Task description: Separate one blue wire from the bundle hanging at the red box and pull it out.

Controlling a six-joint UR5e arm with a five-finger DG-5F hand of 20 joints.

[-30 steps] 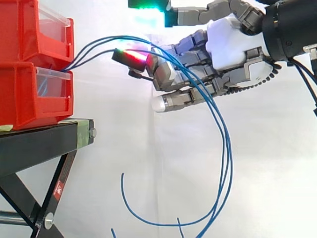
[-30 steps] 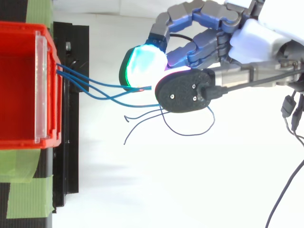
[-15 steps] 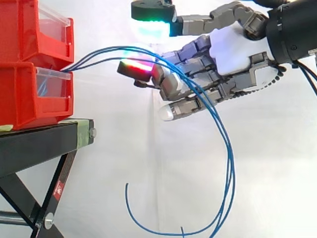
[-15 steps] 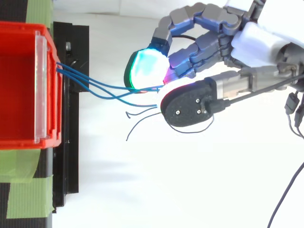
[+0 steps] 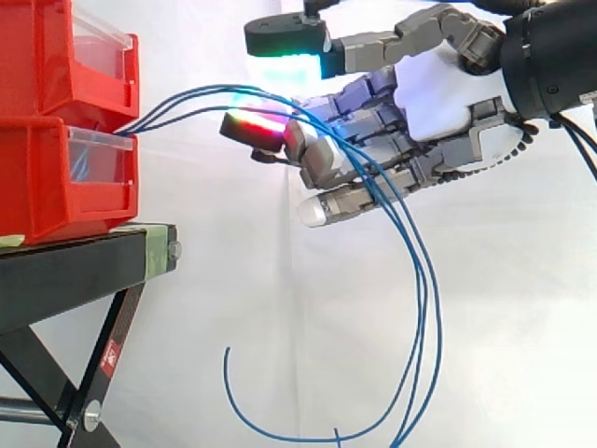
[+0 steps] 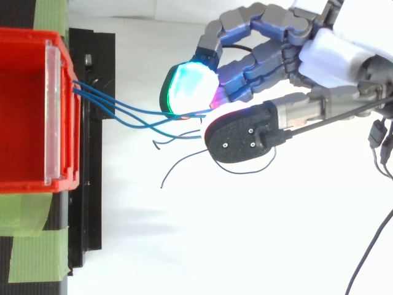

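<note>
White curtain behind, stacked red bins point(image 5: 37, 177) on black stand point(image 5: 75, 271), blue wires point(image 6: 101, 103) looping across the hand point(image 5: 438, 93), grip impossible to tell

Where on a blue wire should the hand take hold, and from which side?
Likely the arched span nearer the hand, where the blue wires fan apart; just off the red bin they bunch. Come level from the arm's side.

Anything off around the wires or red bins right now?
Nothing damaged or spilled. Only oddity: several blue wires from the red bins run across the hand together, none clearly singled out.
</note>
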